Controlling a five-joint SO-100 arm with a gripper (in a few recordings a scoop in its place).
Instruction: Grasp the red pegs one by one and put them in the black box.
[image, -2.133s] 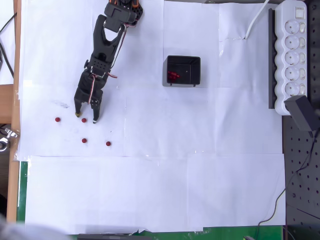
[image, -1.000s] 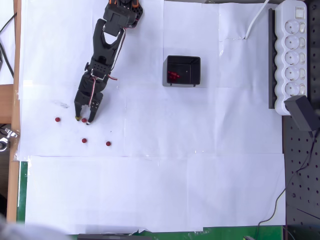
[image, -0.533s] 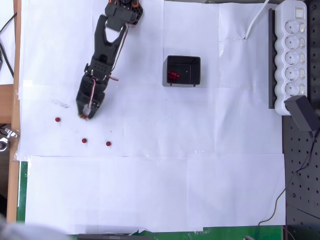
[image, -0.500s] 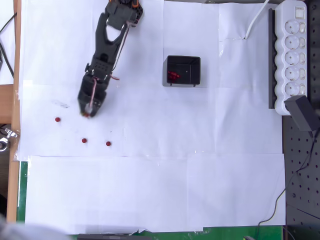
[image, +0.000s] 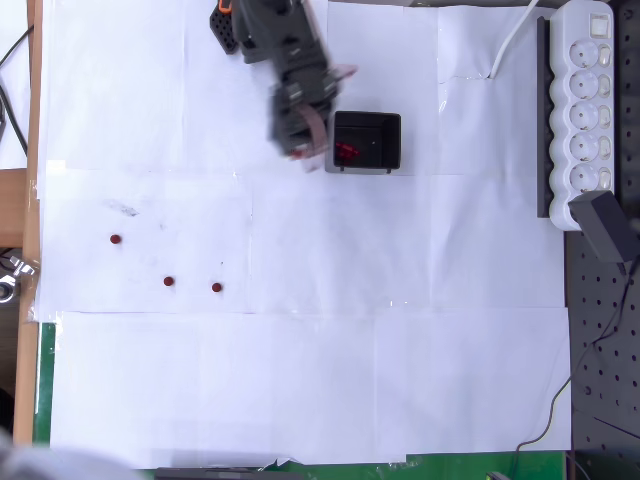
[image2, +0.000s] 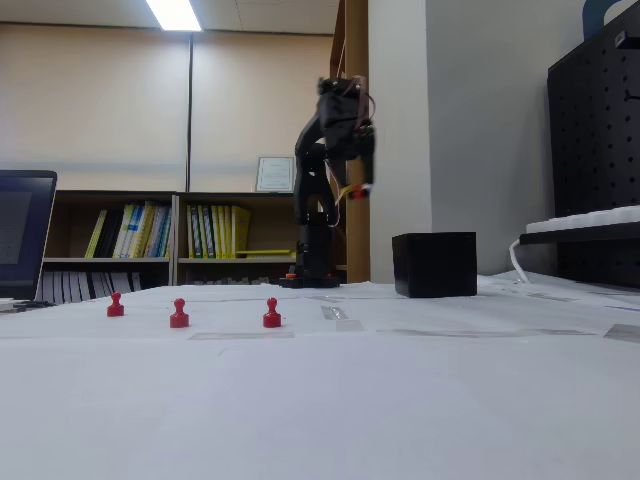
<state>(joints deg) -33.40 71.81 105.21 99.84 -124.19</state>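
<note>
Red pegs: three (image: 116, 240) (image: 168, 282) (image: 216, 287) on counter (image: 300, 380), left; more inside box.
Tool (image: 298, 152): raised, clenched on a red peg (image2: 355, 193), just left of box.
Black box (image: 385, 128): right of tool.

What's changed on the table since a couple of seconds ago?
The gripper closed on a red peg at the left, lifted it and swung right, now raised beside the black box. Three red pegs remain on the paper, and pegs already lie in the box, unmoved.
</note>
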